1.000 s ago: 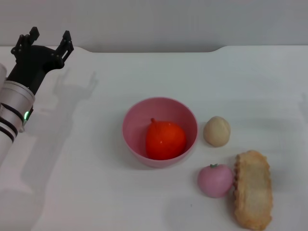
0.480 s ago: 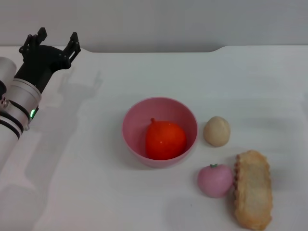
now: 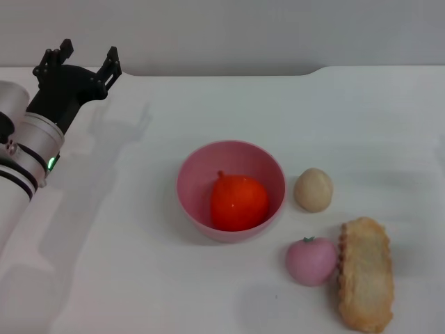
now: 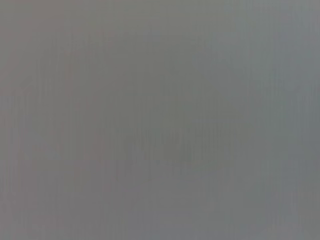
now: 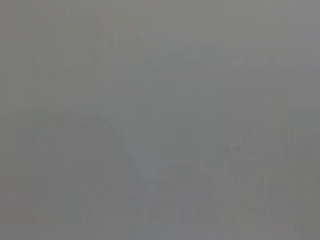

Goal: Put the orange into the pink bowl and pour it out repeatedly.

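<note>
One gripper (image 3: pixel 78 58) shows in the head view: the left one, black, raised at the far left of the table (image 3: pixel 139 278), its fingers spread apart with nothing between them. It hangs well apart from the bowl (image 3: pixel 198 167) and touches no object. One left arm (image 3: pixel 24 156), silver with a small green light, runs back from it toward the lower left edge. No right gripper appears in that view, and both wrist views give only a flat grey field in which nothing can be made out.

One pink bowl sits upright near the middle of the table. One orange (image 3: pixel 239 202) lies inside it, toward the near side of the bowl, its stem nub pointing up and left. To the right of the bowl, just beside its rim, rests one beige ball (image 3: pixel 313 189). Nearer the front, one small pink fruit (image 3: pixel 310 261) with a green stem touches one long, crinkle-edged piece of bread (image 3: pixel 366 275) at its right.
</note>
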Robot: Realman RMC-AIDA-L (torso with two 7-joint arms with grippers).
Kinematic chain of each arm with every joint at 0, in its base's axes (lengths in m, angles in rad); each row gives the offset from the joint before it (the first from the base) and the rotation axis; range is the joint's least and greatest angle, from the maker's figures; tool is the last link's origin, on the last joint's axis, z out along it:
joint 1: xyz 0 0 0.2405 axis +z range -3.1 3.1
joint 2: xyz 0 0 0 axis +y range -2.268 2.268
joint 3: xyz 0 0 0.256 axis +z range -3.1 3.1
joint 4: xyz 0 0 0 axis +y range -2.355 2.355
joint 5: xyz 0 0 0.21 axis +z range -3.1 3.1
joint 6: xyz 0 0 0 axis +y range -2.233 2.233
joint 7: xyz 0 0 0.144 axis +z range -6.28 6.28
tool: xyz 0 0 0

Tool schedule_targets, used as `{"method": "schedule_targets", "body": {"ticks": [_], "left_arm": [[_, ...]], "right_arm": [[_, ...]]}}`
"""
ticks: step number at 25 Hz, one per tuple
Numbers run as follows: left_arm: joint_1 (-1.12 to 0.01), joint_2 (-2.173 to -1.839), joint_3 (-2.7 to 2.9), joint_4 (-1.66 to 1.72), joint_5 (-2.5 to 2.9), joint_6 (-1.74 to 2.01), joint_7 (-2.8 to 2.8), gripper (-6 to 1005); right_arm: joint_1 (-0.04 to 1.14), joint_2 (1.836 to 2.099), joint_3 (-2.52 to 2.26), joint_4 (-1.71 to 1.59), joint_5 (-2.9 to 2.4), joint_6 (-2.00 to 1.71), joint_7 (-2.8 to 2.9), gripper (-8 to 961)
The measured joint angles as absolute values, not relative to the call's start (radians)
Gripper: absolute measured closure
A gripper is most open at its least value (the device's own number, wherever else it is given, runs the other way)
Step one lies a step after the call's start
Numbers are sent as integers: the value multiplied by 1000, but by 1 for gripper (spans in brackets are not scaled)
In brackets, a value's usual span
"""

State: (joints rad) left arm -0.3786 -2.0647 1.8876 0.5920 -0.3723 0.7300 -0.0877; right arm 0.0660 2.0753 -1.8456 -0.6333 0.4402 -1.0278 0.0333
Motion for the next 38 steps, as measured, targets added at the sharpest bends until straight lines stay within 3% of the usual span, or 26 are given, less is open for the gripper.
{"method": "schedule_targets", "body": {"ticks": [38], "left_arm": [[-407, -2065, 1898, 586, -373, 702, -86, 199]], "right_arm": [[90, 2074, -1842, -607, 440, -1024, 34, 164]]}}
